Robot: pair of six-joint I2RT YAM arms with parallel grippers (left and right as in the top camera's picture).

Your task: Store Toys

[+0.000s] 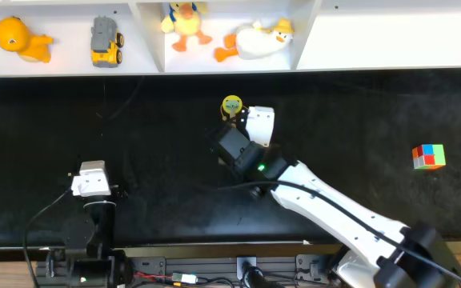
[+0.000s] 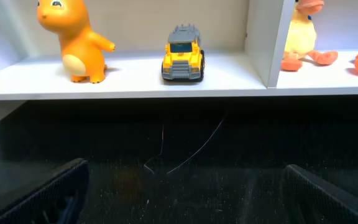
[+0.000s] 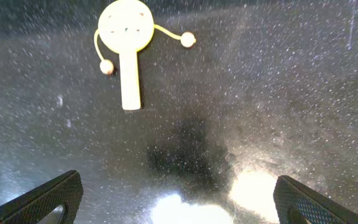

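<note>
Lying on the speckled black mat (image 3: 278, 93), a round-headed yellow rattle drum (image 3: 127, 37) with two beaded strings is being faced by the right gripper (image 3: 179, 202), jaws wide.

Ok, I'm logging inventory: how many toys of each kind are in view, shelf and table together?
Plush ducks: 2
Orange figure: 1
Toy truck: 1
Drum rattle: 1
Colour cube: 1
Total: 6
</note>
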